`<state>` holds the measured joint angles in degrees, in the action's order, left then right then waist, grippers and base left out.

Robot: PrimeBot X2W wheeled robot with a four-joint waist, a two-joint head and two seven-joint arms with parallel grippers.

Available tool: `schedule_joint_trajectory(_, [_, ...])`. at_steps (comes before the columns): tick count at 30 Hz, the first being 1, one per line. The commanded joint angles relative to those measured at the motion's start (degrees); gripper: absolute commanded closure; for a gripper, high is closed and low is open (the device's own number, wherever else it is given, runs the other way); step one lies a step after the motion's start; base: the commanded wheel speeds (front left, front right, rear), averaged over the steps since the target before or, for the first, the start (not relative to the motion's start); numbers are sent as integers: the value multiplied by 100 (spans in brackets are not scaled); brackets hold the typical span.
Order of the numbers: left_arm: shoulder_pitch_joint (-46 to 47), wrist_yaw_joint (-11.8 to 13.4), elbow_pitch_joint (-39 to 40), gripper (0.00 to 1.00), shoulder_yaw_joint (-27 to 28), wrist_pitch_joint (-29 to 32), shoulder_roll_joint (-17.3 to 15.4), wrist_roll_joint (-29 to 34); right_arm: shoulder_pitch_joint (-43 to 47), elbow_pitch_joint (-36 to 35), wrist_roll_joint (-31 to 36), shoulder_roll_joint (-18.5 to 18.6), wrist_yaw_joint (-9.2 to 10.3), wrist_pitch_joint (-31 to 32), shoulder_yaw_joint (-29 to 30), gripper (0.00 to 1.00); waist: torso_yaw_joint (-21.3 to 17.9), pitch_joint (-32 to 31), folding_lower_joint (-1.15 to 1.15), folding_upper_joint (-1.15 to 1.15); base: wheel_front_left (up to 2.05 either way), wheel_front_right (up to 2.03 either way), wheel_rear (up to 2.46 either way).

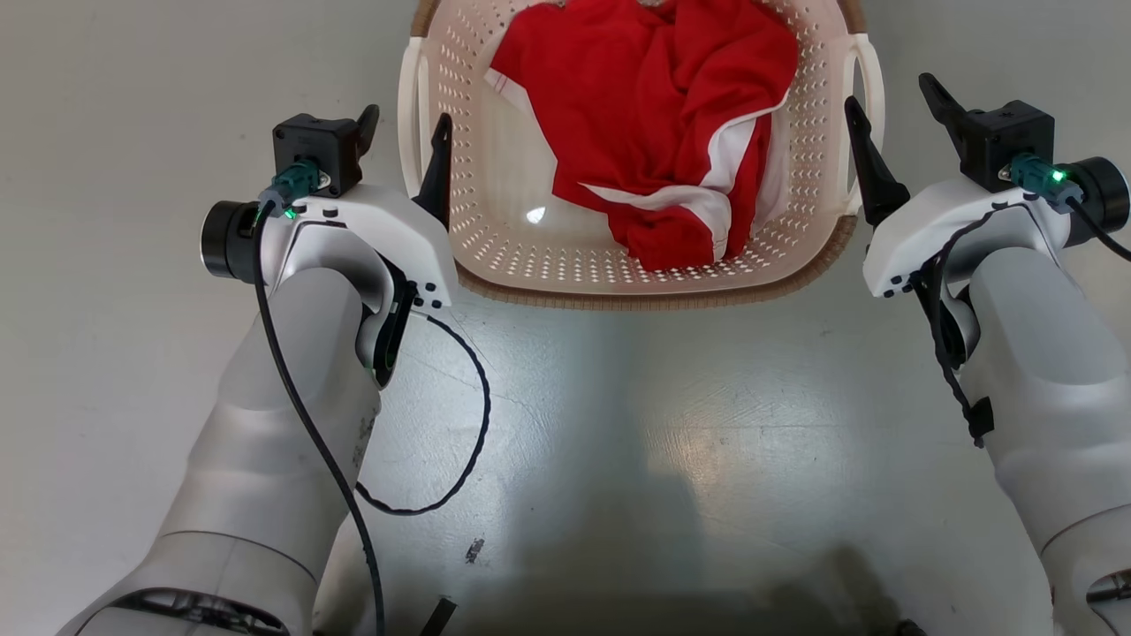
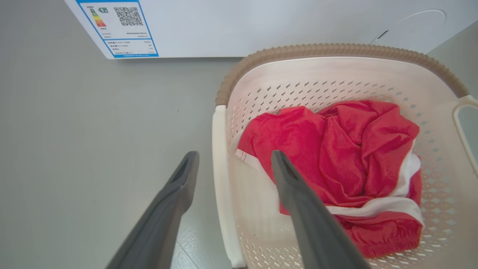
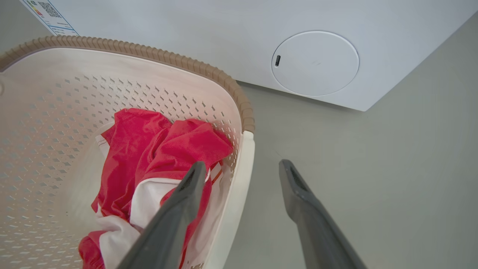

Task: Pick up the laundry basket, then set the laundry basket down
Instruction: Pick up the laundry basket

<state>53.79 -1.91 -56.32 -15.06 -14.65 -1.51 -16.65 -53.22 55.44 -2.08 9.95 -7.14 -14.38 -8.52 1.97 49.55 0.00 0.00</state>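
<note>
The laundry basket (image 1: 636,296) is cream, perforated and brown-rimmed, and stands on the grey floor at the top middle of the head view. A red and white garment (image 1: 654,115) lies inside it. My left gripper (image 1: 406,115) is open, one finger outside and one inside the basket, straddling the left white loop handle (image 1: 408,106). In the left wrist view that handle (image 2: 220,168) runs between the spread fingers of the left gripper (image 2: 234,153). My right gripper (image 1: 888,90) is open too, straddling the right handle (image 1: 875,79). The right wrist view shows the right gripper (image 3: 242,163) with its fingers apart around the handle (image 3: 239,194).
A large white washing machine (image 2: 261,22) stands just beyond the basket, with an energy label (image 2: 119,26) and a round cover (image 3: 315,63) on its front. Bare grey floor (image 1: 618,442) lies between the basket and my body, and to both sides.
</note>
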Motion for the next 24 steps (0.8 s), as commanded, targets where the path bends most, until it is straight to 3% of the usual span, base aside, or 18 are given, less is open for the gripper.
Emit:
schedule_joint_trajectory(1, [0,82,-8,0,98,-35,-137,-45,139,-40,44,-117,-35,-62,-27,0,-17,53,0,0,0,0,0])
schedule_joint_trajectory(17, [397,130,-207,0,285,-35,-137,146,103,-120,79,-302,-35,-62,109,0,-37,581,0,0,0,0,0])
schedule_joint_trajectory(24, [587,147,-424,0,143,-35,-137,165,-83,168,-25,-405,-35,-62,202,0,-10,682,0,0,0,0,0])
